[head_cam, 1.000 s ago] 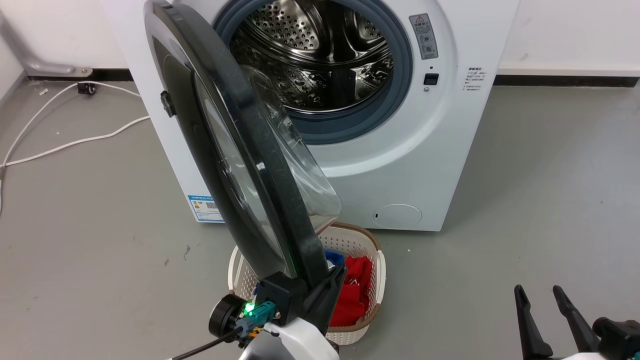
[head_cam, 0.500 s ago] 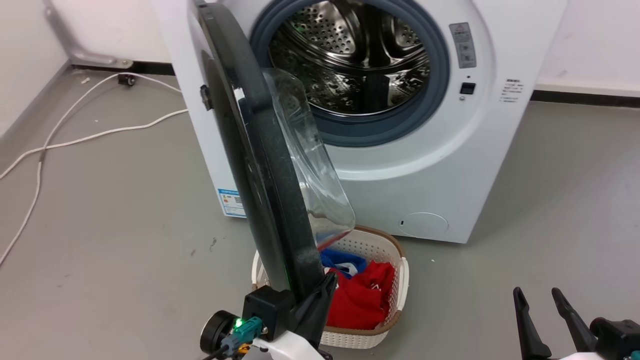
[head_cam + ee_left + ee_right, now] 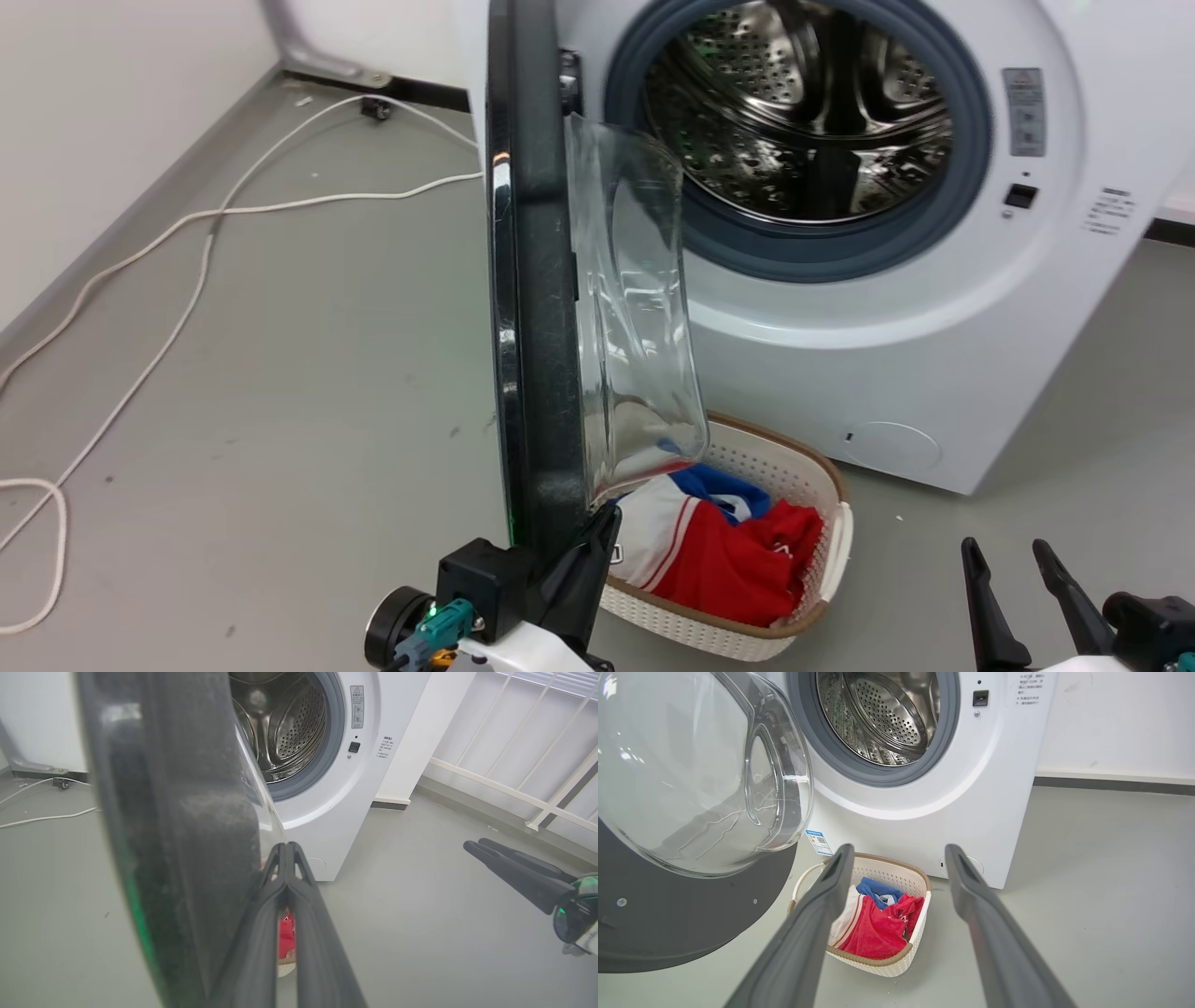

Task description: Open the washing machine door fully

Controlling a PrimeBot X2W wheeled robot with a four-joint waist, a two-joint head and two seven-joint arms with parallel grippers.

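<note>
The washing machine door (image 3: pixel 537 280) has swung further out from the washing machine (image 3: pixel 840 373) than a second ago: its black outer face no longer shows and the head camera, which has itself shifted, meets it edge-on, roughly square to the machine's front. Its glass bowl window (image 3: pixel 635 308) bulges toward the machine's open drum (image 3: pixel 803 103). The left claw (image 3: pixel 602 523) remains at the door's lower rim, on the side facing the machine. In front of the machine sits a cream basket (image 3: pixel 836 551) of red clothes (image 3: pixel 738 569). The right claw (image 3: pixel 1004 546) hangs well out from the machine, its fingers spread.

From the left wrist, the left claw (image 3: pixel 285 847) is clenched on nothing, tips together, lying just beside the door's (image 3: pixel 187 812) inner rim; whether it touches is hard to tell. The right claw (image 3: pixel 472 845) shows far off.

From the right wrist, the right claw (image 3: pixel 899 851) is released, grasping nothing, aimed at the basket (image 3: pixel 920 924) before the machine (image 3: pixel 962 788), the door (image 3: pixel 668 914) beside it.
</note>
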